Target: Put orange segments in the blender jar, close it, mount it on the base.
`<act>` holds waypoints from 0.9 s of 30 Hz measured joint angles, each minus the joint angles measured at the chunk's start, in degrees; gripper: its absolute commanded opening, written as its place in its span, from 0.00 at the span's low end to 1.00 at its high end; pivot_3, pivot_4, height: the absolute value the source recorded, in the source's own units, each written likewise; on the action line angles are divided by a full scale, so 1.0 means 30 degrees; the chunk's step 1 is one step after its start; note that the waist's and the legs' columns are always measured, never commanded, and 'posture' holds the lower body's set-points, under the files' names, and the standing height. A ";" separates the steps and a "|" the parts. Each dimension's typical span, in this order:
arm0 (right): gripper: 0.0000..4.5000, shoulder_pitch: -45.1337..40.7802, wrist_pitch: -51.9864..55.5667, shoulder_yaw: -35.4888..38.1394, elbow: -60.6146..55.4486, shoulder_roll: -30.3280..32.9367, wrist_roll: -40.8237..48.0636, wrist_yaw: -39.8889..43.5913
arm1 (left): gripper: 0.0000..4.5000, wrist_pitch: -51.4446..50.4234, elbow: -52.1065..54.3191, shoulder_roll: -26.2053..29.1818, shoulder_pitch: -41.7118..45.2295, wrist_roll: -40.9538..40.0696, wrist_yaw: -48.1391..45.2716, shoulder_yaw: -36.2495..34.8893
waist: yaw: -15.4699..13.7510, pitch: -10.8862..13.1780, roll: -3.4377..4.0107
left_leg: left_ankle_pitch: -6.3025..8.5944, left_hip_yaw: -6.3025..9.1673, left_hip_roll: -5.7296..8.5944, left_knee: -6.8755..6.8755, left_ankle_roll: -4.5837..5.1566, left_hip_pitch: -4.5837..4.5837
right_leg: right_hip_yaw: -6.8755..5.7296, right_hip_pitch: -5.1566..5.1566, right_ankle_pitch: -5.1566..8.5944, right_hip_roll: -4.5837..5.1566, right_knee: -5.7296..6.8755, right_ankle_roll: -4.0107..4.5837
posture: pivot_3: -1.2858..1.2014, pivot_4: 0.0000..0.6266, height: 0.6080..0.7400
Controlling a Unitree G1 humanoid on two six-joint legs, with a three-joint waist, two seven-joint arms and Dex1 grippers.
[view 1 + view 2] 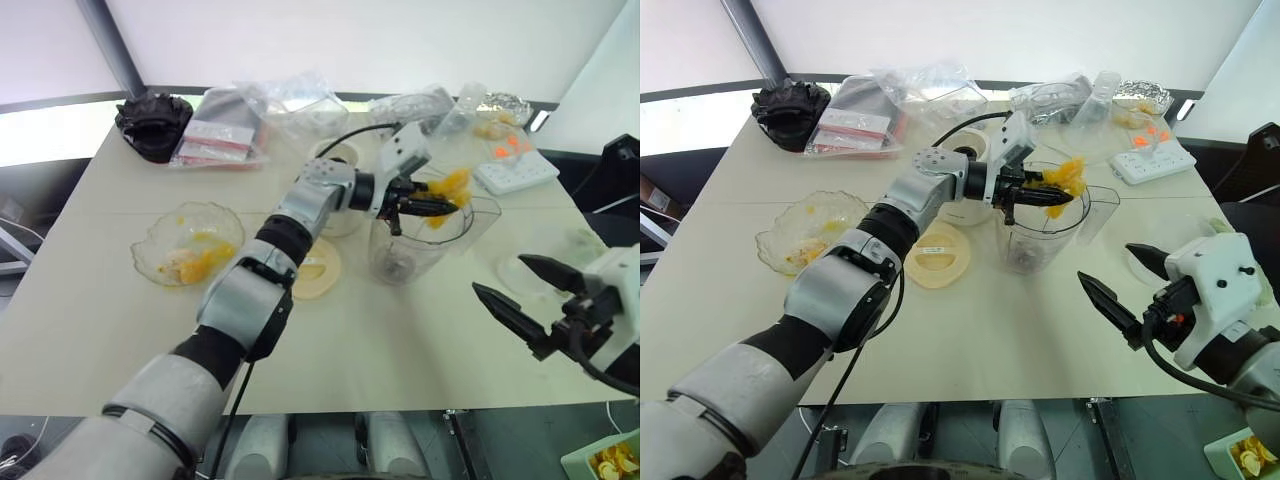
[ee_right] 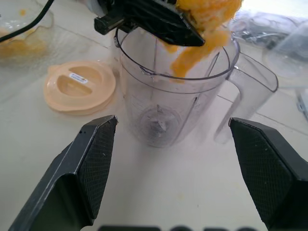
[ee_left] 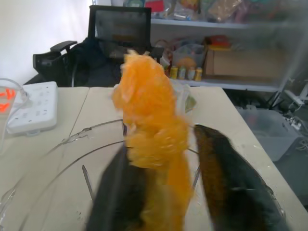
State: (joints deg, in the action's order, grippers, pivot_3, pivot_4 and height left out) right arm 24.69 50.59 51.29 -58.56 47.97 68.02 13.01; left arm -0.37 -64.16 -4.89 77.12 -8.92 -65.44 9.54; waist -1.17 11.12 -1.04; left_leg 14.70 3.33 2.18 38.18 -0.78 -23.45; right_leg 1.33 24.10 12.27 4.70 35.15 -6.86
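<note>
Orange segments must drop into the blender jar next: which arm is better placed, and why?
Left. Its gripper holds the orange segments right over the blender jar's open mouth. The right gripper sits empty, fingers apart, short of the jar.

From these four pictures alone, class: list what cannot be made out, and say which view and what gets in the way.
- Base: left eye view, mostly hidden behind the left arm.
- Left gripper: left wrist view, fingers blurred; whether they pinch the orange segments or have let go is unclear.
- Dish: right wrist view, cut off by the edge.
- Lid label: too small to read.
- Blender jar: any fruit already inside is unclear.
</note>
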 measured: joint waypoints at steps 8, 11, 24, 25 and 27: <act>0.86 0.1371 -0.1142 -0.0073 -0.0102 0.0307 0.0335 -0.0953 | 0.99 0.1264 -0.1502 -0.0571 0.0668 0.0830 0.1474 -0.0611 | 0.0130 0.0003 -0.0005 | 0.0002 0.0005 -0.0005 -0.0001 0.0002 0.0022 | -0.0005 -0.0025 0.0006 -0.0007 -0.0001 -0.0003 | 0.52 0.24 1.00; 0.86 0.1503 -0.1500 -0.0075 -0.0101 0.0722 0.0369 -0.1210 | 0.99 0.1436 -0.1827 -0.0436 0.0816 0.1070 0.1641 -0.0817 | 0.0124 0.0004 -0.0007 | 0.0002 0.0007 -0.0005 -0.0003 0.0003 0.0021 | -0.0007 -0.0025 0.0006 -0.0010 -0.0002 -0.0003 | 0.52 0.24 1.00; 0.86 0.1555 -0.1998 -0.1931 0.0696 0.0097 -0.1599 -0.0847 | 0.99 -0.1238 0.2422 0.2589 -0.0161 -0.0522 0.3160 -0.3879 | 0.0117 -0.0002 0.0005 | 0.0010 0.0034 -0.0014 -0.0012 0.0016 0.0018 | -0.0003 -0.0017 0.0004 -0.0004 0.0000 -0.0021 | 0.52 0.24 1.00; 0.86 0.1667 -0.1997 -0.2018 0.0881 0.0089 -0.1827 -0.0692 | 0.99 -0.1898 0.3598 0.2891 -0.0793 -0.0688 0.3358 -0.4043 | 0.0162 -0.0003 0.0007 | 0.0011 0.0040 -0.0023 -0.0017 0.0017 0.0031 | 0.0008 -0.0017 0.0002 -0.0004 0.0011 -0.0021 | 0.52 0.24 1.00; 0.86 0.1818 -0.2004 -0.2311 0.1452 0.0087 -0.2767 -0.0240 | 0.99 -0.4022 0.6947 0.3706 -0.3024 -0.1244 0.3988 -0.4240 | 0.0245 -0.0008 0.0018 | 0.0012 0.0042 -0.0037 -0.0027 0.0019 0.0057 | 0.0026 -0.0014 0.0000 -0.0011 0.0032 -0.0020 | 0.52 0.24 1.00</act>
State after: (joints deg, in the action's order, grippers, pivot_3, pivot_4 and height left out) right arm 30.15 44.58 44.36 -54.20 48.23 59.72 12.29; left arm -12.44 -43.32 6.23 68.05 -12.66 -53.48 -3.18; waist -0.43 11.10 -0.99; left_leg 14.74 3.46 2.07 38.10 -0.72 -23.28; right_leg 1.41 24.05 12.27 4.67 35.24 -6.92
